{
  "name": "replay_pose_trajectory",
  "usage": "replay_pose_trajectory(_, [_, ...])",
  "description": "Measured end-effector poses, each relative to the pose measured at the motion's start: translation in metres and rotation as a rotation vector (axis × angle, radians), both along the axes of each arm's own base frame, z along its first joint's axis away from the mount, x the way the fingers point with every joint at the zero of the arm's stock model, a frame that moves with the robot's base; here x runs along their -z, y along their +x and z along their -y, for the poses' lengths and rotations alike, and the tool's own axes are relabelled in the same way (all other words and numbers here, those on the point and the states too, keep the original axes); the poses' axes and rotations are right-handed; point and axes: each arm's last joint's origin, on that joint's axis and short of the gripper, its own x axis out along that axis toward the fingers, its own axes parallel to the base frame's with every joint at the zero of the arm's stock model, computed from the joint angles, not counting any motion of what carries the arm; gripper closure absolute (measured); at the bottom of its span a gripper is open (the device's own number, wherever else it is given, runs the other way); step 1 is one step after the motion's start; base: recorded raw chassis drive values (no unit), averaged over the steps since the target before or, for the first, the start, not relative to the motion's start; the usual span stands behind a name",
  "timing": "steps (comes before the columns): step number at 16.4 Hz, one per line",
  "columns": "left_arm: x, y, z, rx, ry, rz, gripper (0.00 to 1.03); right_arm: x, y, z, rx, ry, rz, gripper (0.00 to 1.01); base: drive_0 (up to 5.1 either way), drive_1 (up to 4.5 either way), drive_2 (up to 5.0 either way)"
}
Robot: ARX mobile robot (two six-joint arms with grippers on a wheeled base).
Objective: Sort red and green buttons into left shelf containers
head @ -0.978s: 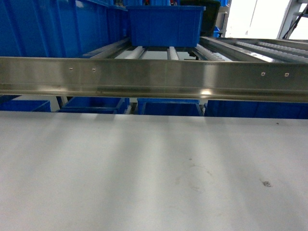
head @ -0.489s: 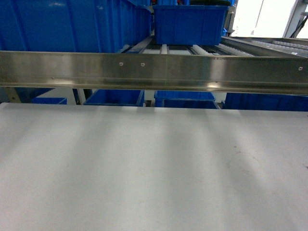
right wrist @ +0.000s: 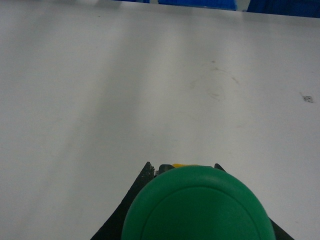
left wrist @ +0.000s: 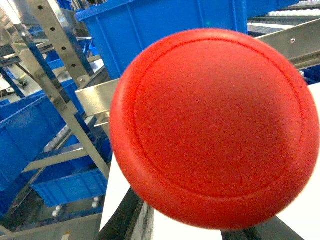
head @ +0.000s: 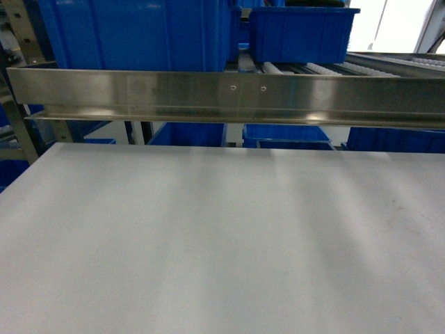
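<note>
The red button [left wrist: 215, 127] fills the left wrist view, its domed cap facing the camera. My left gripper [left wrist: 200, 222] is shut on it, and only the dark fingers [left wrist: 131, 220] show below the cap. Behind it stands a large blue container [left wrist: 165, 25] on the shelf, also seen in the head view as a big tub [head: 139, 35] at upper left. In the right wrist view my right gripper [right wrist: 183, 171] is shut on the green button [right wrist: 197, 205], held over the white table [right wrist: 125, 90]. Neither gripper shows in the head view.
A steel shelf rail [head: 229, 97] runs across above the table's far edge [head: 208, 147]. A smaller blue tub [head: 302, 31] sits on rollers at upper right. Perforated steel uprights [left wrist: 55, 35] and lower blue bins [left wrist: 70, 187] stand to the left.
The head view has swung left: the rail's screws and the tubs have slid right in the picture, and the table's left edge and a shelf upright have come into sight.
</note>
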Motion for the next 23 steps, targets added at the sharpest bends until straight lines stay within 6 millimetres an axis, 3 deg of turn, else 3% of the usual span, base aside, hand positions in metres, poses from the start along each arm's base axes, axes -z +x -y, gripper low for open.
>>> replay_pose_trajectory(23, [0.0002,0.0001,0.0,-0.002,0.0,-0.002,0.77,-0.0002,0.0001,-0.0001,-0.001,0.0,0.002,0.75,-5.0,2.4,2.4])
